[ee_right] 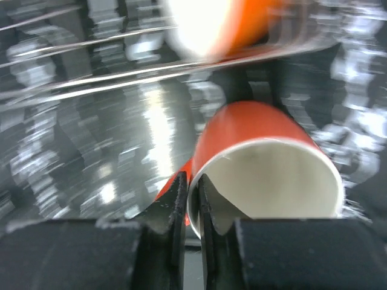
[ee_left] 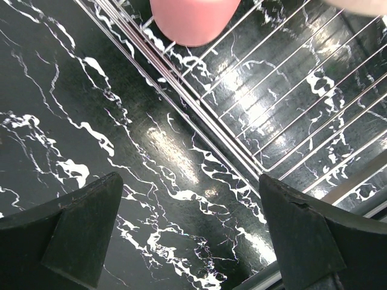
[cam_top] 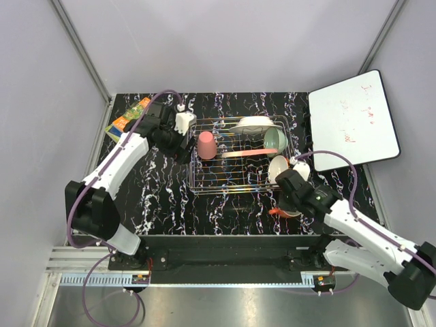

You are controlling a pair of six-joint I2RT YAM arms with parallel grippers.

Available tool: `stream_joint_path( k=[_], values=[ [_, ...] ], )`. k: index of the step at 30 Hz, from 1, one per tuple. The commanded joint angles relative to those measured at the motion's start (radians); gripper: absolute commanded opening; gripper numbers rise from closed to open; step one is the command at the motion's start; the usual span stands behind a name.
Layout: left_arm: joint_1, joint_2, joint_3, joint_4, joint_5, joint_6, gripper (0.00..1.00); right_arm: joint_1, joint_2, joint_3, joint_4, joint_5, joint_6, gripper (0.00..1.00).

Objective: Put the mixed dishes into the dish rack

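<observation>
Right hand pinches the orange mug by its rim, just off the dish rack's 4 o'clock corner; left hand, released, hovers at its 10 o'clock.

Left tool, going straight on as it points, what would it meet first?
The left tool would likely meet the black marbled tabletop first, just outside the dish rack edge wire; depth is unclear.

arms: white shells, blk joints | cables: purple (looped) | L end effector: blk
</observation>
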Motion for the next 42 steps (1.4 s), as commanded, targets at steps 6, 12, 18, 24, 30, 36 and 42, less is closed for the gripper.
stream_joint_path(
  k=[6, 12, 18, 24, 30, 36, 42],
  values=[
    [0.083, -0.082, 0.202, -0.058, 0.235, -0.081, 0.99, 0.012, -0.244, 0.119, 0.382, -0.553, -0.201, 0.00],
    [0.212, -0.067, 0.294, -0.067, 0.614, -0.242, 0.99, 0.012, -0.273, 0.150, 0.575, -0.718, -0.285, 0.00],
    [0.263, -0.024, 0.328, -0.034, 1.013, -0.405, 0.99, 0.012, -0.201, 0.102, 1.086, -0.762, -0.311, 0.00],
    [0.261, -0.028, 0.266, -0.006, 1.205, -0.470, 0.99, 0.012, 0.050, 0.211, 1.462, -0.833, -0.262, 0.00],
    [0.258, -0.044, 0.167, -0.004, 1.279, -0.464, 0.99, 0.012, 0.245, 0.363, 1.631, -0.885, -0.227, 0.00],
    [0.258, -0.061, 0.145, -0.007, 1.340, -0.440, 0.99, 0.012, 0.347, 0.404, 1.717, -0.893, -0.166, 0.00],
    [0.258, -0.067, 0.180, -0.018, 1.413, -0.433, 0.99, 0.012, 0.387, 0.390, 1.757, -0.885, -0.132, 0.00]
  ],
)
